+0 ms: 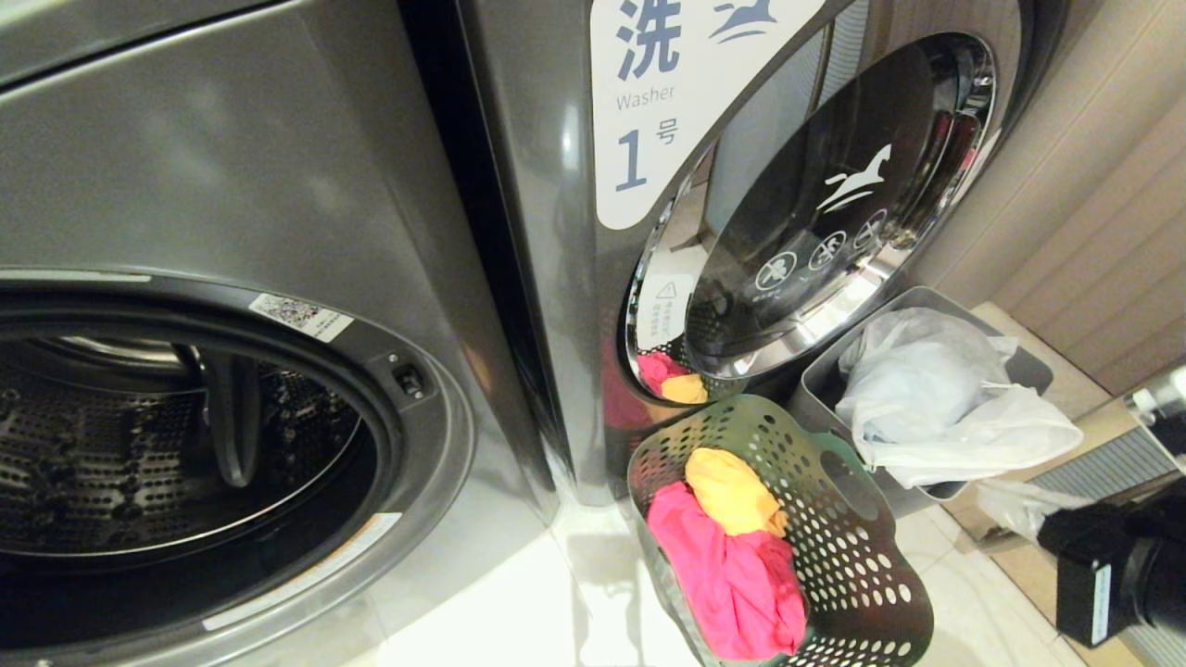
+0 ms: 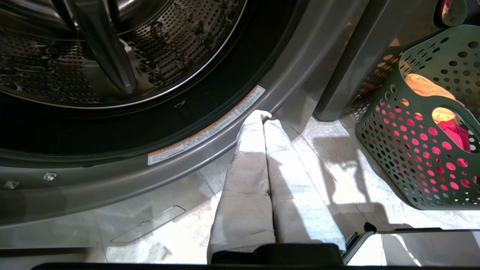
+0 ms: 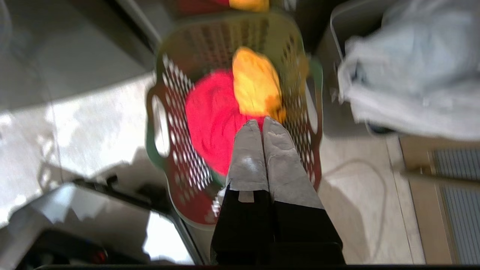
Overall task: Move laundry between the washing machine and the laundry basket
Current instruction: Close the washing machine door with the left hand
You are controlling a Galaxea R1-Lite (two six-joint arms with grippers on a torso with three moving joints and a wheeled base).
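Head view is showing both cloths, red-pink cloth (image 1: 732, 574) and yellow cloth (image 1: 732, 500), lying in the green basket (image 1: 871, 574) beside the open, seemingly empty washing machine drum (image 1: 167, 435), while the right tool (image 3: 261, 122), pressed together and empty, is hanging over them and the left tool (image 2: 265, 117), also pressed together, is idling by the drum's rim.

Right arm (image 1: 1126, 565) enters head view at about 4 o'clock — the dark wrist section and pale fingers show there. Right gripper (image 3: 261, 120) has its cloth-covered fingers (image 3: 247, 157) pressed together, nothing between them, pointing toward 12 o'clock in its wrist view. Left gripper (image 2: 265, 116) — fingers (image 2: 245, 180) also pressed flat together, empty, angled slightly downward.
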